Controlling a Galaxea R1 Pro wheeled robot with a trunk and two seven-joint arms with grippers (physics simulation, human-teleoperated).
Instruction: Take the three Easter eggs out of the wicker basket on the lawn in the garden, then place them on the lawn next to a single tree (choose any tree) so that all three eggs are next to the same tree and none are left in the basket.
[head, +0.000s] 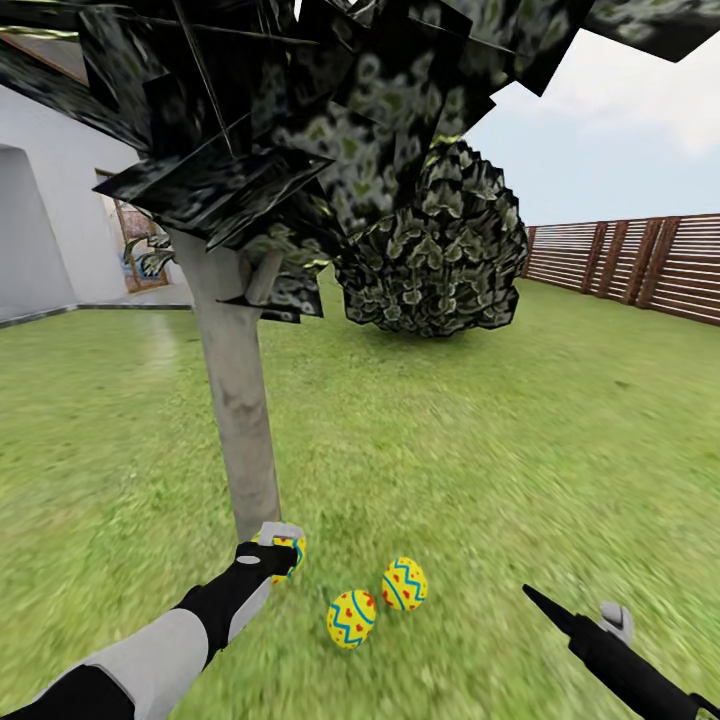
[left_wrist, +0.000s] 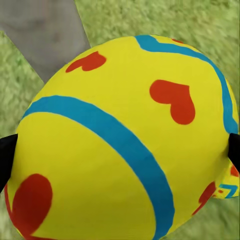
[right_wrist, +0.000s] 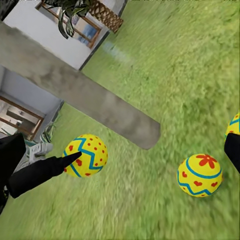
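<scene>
Head view: pale grey trunk of tree (head: 240, 400) rising from lawn (head: 480, 420), dark angular crown overhead. Left gripper (head: 275, 552) at trunk base, clamped on one yellow egg (head: 291, 553). Two more eggs (head: 351, 618) (head: 404, 583) lying on grass just beside, blue zigzags, red marks. Right gripper (head: 575, 612) low at right, fingers apart, holding nothing.

Left wrist view: held egg (left_wrist: 125, 145) up close, yellow, blue bands, red hearts, black fingertips (left_wrist: 7, 155) pressed on either side.

Right wrist view: trunk (right_wrist: 80, 95), dotted egg (right_wrist: 86, 155), flower-marked egg (right_wrist: 199, 174) on grass.
</scene>
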